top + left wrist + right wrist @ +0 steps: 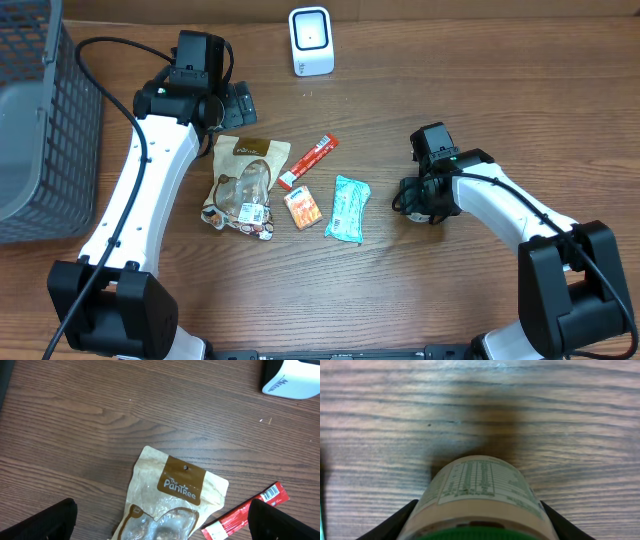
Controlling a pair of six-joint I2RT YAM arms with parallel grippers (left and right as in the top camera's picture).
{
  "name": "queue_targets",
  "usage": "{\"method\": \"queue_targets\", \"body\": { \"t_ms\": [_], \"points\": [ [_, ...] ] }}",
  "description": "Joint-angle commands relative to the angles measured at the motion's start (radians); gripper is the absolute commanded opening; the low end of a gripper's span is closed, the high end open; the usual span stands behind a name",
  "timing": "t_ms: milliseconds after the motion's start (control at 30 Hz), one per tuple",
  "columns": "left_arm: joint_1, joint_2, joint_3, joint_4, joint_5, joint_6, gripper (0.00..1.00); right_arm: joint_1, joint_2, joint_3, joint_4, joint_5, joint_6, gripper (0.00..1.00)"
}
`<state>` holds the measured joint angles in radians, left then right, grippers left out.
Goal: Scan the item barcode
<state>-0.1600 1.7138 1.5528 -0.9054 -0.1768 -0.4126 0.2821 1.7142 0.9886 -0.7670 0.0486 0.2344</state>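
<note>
A cream bottle (479, 485) with a green cap and a printed label stands upright on the table. My right gripper (478, 527) is closing on the bottle, one black finger to each side. From overhead the right gripper (422, 195) covers the bottle. The white barcode scanner (311, 40) stands at the table's far edge, and its corner shows as scanner (292, 380) in the left wrist view. My left gripper (161, 524) hangs open over the top of a tan Pantree snack pouch (175, 495), holding nothing.
Beside the pouch (243, 185) lie a red stick packet (308, 162), a small orange packet (302, 208) and a teal packet (347, 208). A grey wire basket (40, 120) stands at the left edge. Bare wood lies between the scanner and the right arm.
</note>
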Motion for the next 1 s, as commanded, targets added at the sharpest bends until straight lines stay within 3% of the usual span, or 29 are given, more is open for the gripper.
{"method": "queue_targets", "body": {
  "t_ms": [0,167,300,367,633,767,967],
  "points": [
    [-0.002,-0.001,0.013,0.001,-0.006,-0.006,1.00,-0.001,0.005,-0.014,0.005,-0.005,0.001,0.56],
    [-0.002,-0.001,0.013,0.001,-0.006,-0.006,1.00,-0.001,0.005,-0.013,0.007,-0.006,0.001,0.56],
    [-0.002,-0.001,0.013,0.001,-0.006,-0.006,1.00,-0.001,0.005,-0.011,0.007,-0.009,0.006,0.81],
    [-0.002,-0.001,0.013,0.001,-0.006,-0.006,1.00,-0.001,0.005,0.002,-0.004,-0.009,0.011,0.86],
    [-0.002,-0.001,0.013,0.001,-0.006,-0.006,1.00,-0.003,0.005,0.144,-0.149,-0.009,0.123,0.87],
    [-0.002,-0.001,0.013,0.001,-0.006,-0.006,1.00,-0.003,0.005,0.142,-0.146,-0.005,0.215,0.87],
    [-0.002,-0.001,0.013,0.001,-0.006,-0.006,1.00,-0.003,0.005,0.120,-0.132,0.020,0.244,0.87]
  ]
}}
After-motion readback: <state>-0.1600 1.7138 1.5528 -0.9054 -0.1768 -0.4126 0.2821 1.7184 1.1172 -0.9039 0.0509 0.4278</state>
